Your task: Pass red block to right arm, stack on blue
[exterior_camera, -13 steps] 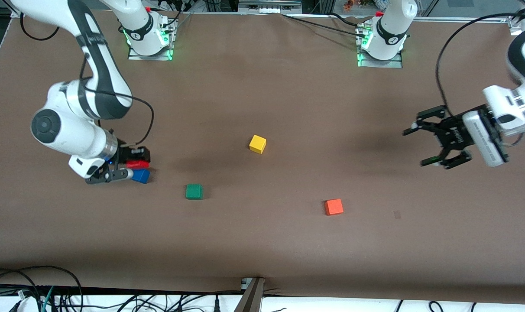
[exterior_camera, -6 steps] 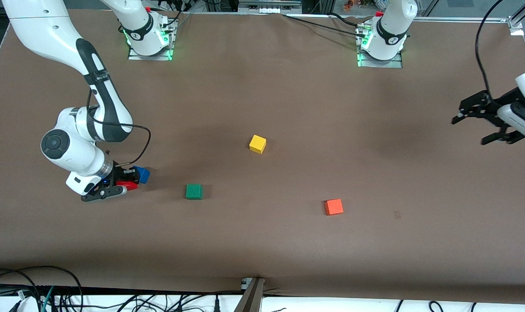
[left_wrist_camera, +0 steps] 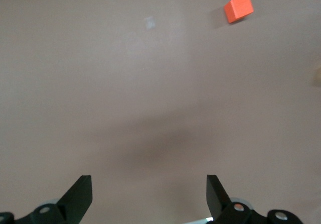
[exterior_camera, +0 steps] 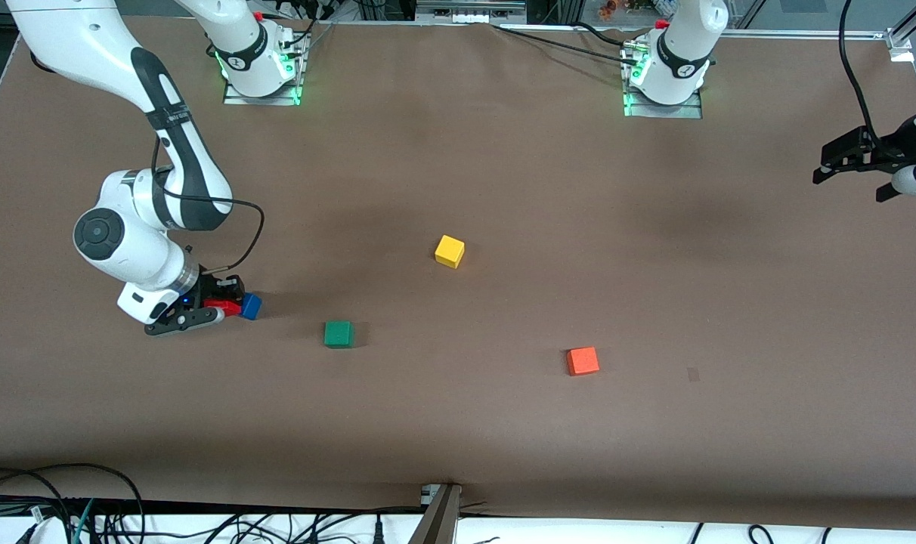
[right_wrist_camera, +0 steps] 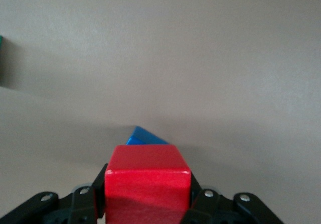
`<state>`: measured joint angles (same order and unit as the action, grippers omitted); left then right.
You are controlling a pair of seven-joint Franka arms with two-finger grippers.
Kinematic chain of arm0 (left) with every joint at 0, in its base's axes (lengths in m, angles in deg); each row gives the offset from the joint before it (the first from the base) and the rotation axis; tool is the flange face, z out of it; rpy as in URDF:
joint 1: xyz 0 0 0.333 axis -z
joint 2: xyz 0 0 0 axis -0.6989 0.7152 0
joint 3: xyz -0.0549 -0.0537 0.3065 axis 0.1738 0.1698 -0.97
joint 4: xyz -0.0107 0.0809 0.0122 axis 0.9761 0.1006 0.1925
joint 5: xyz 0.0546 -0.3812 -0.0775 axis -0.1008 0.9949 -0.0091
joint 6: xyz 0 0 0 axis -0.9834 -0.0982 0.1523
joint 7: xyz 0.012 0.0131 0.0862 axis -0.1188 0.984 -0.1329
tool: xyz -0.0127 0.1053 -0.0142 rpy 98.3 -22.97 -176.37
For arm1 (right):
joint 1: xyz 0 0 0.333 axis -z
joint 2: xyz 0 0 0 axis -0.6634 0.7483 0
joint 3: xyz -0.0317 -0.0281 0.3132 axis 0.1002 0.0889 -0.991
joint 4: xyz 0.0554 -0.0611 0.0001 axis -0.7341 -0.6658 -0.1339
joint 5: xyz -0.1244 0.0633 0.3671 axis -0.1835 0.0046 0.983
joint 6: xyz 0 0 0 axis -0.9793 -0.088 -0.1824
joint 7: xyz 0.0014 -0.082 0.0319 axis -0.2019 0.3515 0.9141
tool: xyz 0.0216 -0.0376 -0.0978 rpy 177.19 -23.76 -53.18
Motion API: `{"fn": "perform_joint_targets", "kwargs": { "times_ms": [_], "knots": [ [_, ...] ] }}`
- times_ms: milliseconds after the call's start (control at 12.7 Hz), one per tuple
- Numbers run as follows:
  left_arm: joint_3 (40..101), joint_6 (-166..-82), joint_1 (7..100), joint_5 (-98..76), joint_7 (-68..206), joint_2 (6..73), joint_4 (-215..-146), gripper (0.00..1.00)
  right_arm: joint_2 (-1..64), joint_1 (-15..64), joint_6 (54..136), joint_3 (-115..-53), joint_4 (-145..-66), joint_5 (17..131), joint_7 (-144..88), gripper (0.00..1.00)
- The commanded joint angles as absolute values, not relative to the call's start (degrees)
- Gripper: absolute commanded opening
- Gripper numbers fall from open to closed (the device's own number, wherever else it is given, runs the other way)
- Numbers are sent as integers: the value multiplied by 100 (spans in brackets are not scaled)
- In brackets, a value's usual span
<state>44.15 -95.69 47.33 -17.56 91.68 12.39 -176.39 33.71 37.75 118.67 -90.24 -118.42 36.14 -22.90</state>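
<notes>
The right arm's black two-finger pincer [exterior_camera: 215,306] is low over the right arm's end of the brown table [exterior_camera: 503,189], clamped tight on the small pure-red cube [exterior_camera: 222,307]. In the right wrist view the red cube [right_wrist_camera: 147,184] fills the gap between the two black fingers [right_wrist_camera: 90,201], gripped on both sides. The small bright-blue cube [exterior_camera: 251,305] rests on the table lower than the held red one, on the side toward the table's middle; from the right wrist camera only a corner of the blue cube [right_wrist_camera: 143,136] peeks past the red cube's top edge. Whether the two cubes touch cannot be told.

The left arm's wide black multi-link pincer [exterior_camera: 855,162] hangs over the left arm's end of the table, spread wide and holding nothing; its wrist view shows the two finger tips [left_wrist_camera: 80,196] well apart over bare table.

Loose on the table lie a small yellow cube [exterior_camera: 450,251] near the middle, a small green cube [exterior_camera: 338,334] nearer the front camera, and a small orange-red cube [exterior_camera: 583,360] toward the left arm's end, each well apart from the others.
</notes>
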Motion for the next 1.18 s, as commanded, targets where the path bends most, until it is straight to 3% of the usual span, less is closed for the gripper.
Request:
{"fn": "perform_joint_targets", "kwargs": {
  "times_ms": [0, 316, 395, 474, 553, 632, 1105],
  "knots": [
    [4422, -9079, 4890, -2056, 8280, 1283, -17307, 100, 3204, 3778, 12258, -9059, -12206, 3354, -2221, 2],
    [4439, -9297, 4935, -2056, 7600, 1388, -17149, 100, 3222, 3726, 12418, -9068, -12207, 3309, -2326, 4],
    [4439, -9324, 4926, -2056, 7591, 1528, -17026, 100, 3231, 3717, 12427, -9068, -12207, 3309, -2326, 6],
    [4431, -9324, 4926, -2030, 7591, 1573, -16921, 100, 3239, 3716, 12444, -9068, -12215, 3309, -2326, 18],
    [4431, -9342, 4917, -1986, 7591, 1608, -16902, 100, 3248, 3716, 12471, -9068, -12215, 3309, -2326, 50],
    [4431, -9333, 4917, -1986, 7600, 1608, -16902, 100, 3257, 3708, 12471, -9068, -12198, 3318, -2326, 99],
    [4422, -9351, 4917, -2056, 7731, 1626, -16832, 100, 2995, 3690, 12357, -9085, -12145, 3326, -2309, 100]
  ]
}}
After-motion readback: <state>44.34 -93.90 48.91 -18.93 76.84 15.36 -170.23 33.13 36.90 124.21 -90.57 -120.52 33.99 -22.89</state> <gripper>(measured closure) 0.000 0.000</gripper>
